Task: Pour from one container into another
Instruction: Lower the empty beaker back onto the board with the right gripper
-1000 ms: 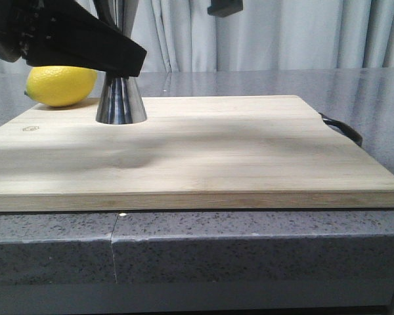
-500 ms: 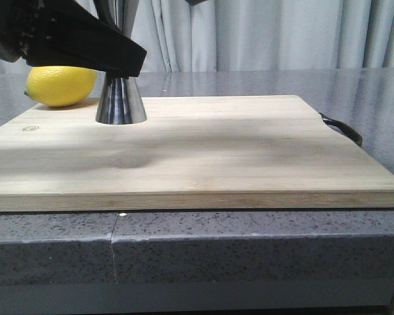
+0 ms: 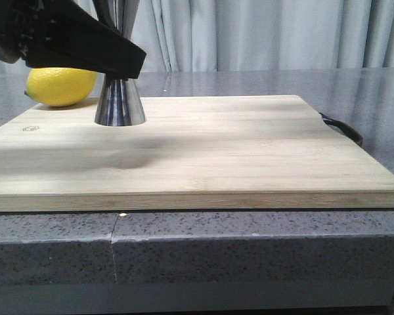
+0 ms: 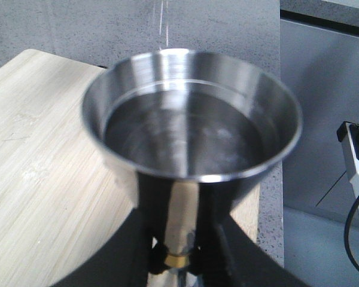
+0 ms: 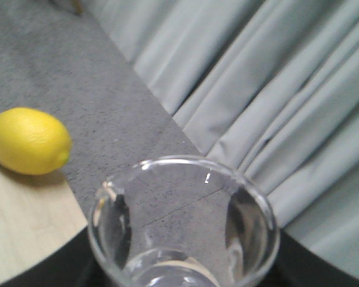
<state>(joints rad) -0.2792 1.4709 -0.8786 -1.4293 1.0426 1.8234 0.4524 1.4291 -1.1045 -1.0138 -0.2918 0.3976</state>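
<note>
Upright above the cutting board (image 3: 197, 151): steel jigger (image 3: 120, 102), waist clenched by the left end effector (image 4: 179, 263), cup already holding liquid. Higher, off the front view: glass beaker (image 5: 182, 224) apparently carried by the right end effector, grip unseen. Beyond, lemon (image 3: 60, 85). Probably mostly poured.

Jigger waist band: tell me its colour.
Gold, a thin band at the jigger's narrow waist, clearest in the left wrist view.

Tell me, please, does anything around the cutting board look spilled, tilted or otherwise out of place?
Nothing stands out. The steel jigger is held upright above the wooden cutting board, holding clear liquid below its rim. No puddle shows on the board, and the lemon lies intact on its far left corner.
</note>
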